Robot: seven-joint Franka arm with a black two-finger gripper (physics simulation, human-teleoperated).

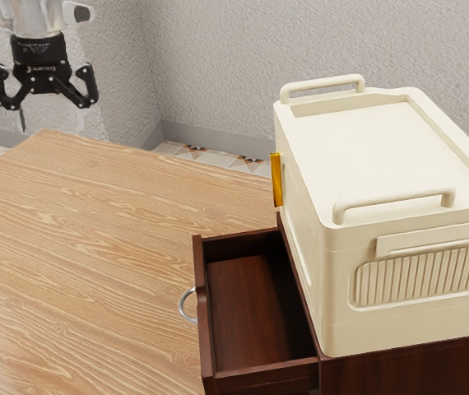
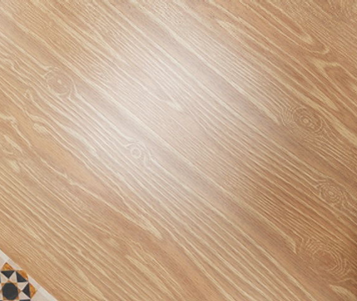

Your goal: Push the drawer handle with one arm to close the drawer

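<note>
Nearest the camera in the exterior view, toward four o'clock to five o'clock, you have the dark wooden cabinet point(image 1: 411, 369), with the cream box point(image 1: 362, 152) resting on top of it. Your drawer point(image 1: 239, 309) is around six o'clock, standing well out from the cabinet toward nine o'clock, so it is plainly open and you can see its bare inner floor. Its curved metal handle point(image 1: 182, 305) sits on the drawer's nine o'clock face, over the wood-grained bench point(image 1: 78, 239). A yellow-orange strip point(image 1: 276, 179) shows on the box's nine o'clock side. Your gripper point(image 1: 50, 122) hangs at ten o'clock, near the bench's far edge and well apart from the handle, its jaws spread with nothing between them. Behind, you see the textured wall point(image 1: 218, 62) and some patterned floor tiles point(image 1: 211, 156). In the wrist view, you look down on the bench's streaked grain, with a pale sheen across it, a star-patterned tile beyond its edge, and a darker reddish patch along one side whose nature you cannot tell.
</note>
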